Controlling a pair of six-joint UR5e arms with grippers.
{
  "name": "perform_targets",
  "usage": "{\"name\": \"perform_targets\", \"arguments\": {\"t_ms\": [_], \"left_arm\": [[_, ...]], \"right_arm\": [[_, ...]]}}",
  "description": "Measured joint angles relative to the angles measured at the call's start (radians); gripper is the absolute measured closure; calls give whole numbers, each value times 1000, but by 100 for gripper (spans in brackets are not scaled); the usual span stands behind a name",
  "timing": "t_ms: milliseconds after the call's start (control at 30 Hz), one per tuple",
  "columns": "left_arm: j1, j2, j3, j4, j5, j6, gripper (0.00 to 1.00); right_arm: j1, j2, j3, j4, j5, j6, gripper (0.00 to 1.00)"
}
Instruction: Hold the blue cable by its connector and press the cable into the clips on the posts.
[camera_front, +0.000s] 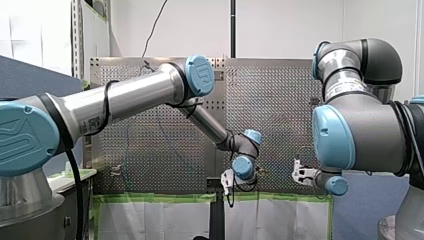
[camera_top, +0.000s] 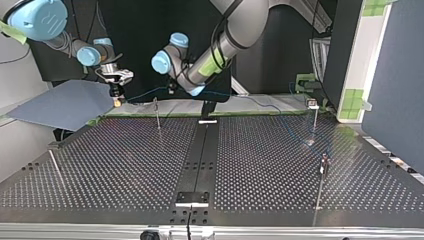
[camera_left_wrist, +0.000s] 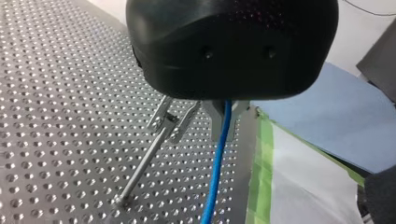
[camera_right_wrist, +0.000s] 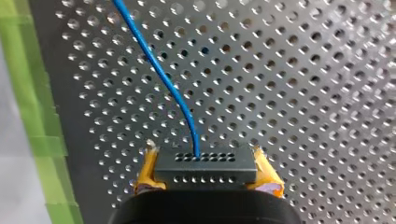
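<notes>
At the top view's left, my right gripper (camera_top: 116, 100) is clamping the rigid black connector (camera_right_wrist: 205, 170) between yellow pads (camera_right_wrist: 147, 170), which looks the soundest hold. The thin, likely floppy blue cable (camera_right_wrist: 159, 74) is running right past the clip post (camera_left_wrist: 154, 149) into my left gripper (camera_left_wrist: 227, 114), whose jaws are pinching it narrowly.

obst: post (camera_left_wrist: 142, 163) just beside blue cable (camera_left_wrist: 215, 168) | free: table (camera_top: 125, 165) mid, wide open

Robotics laboratory: black perforated metal table (camera_top: 125, 165), green tape strip (camera_front: 165, 198) along its edge, grey robot arms with pale blue caps (camera_front: 125, 100), plain white wall (camera_front: 285, 25).
</notes>
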Motion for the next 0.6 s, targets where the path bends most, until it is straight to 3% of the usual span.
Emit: {"name": "perform_targets", "arguments": {"t_ms": [267, 600], "left_arm": [[25, 0, 3, 5, 25, -11, 100], [45, -1, 19, 30, 61, -25, 100]], "right_arm": [[-6, 0, -3, -20, 5, 18, 100], [0, 0, -22, -24, 17, 26, 100]]}}
